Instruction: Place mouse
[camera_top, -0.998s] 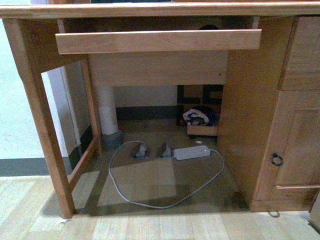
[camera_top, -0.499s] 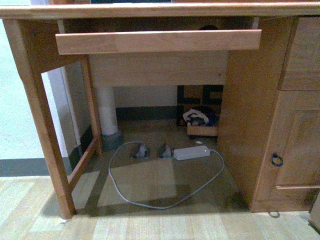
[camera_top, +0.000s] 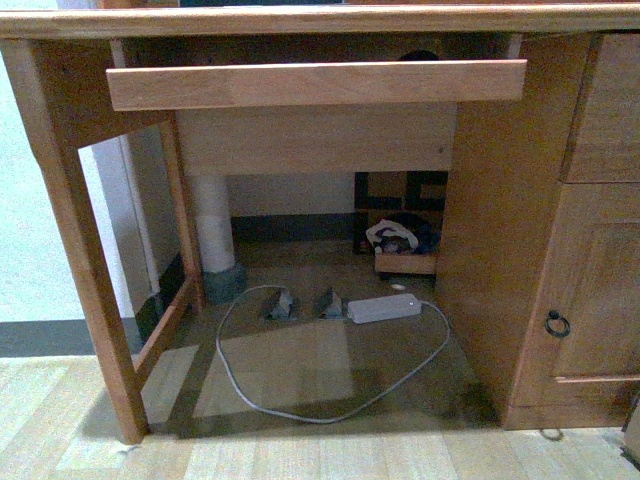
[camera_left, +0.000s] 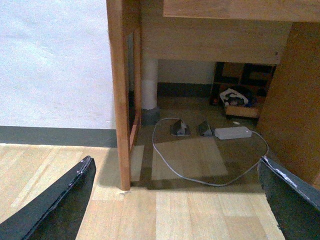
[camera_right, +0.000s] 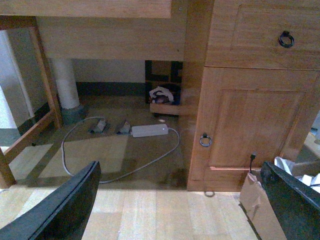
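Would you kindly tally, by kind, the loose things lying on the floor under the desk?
White power brick: 1
Grey cable: 1
Small grey plug-like pieces: 2
Low wooden box holding bundled stuff: 1
Total: 5

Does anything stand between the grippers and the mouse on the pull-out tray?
The tray's front board hides most of the mouse; only its dark top shows above it, under the desktop. The left gripper and right gripper, both open, aim lower.
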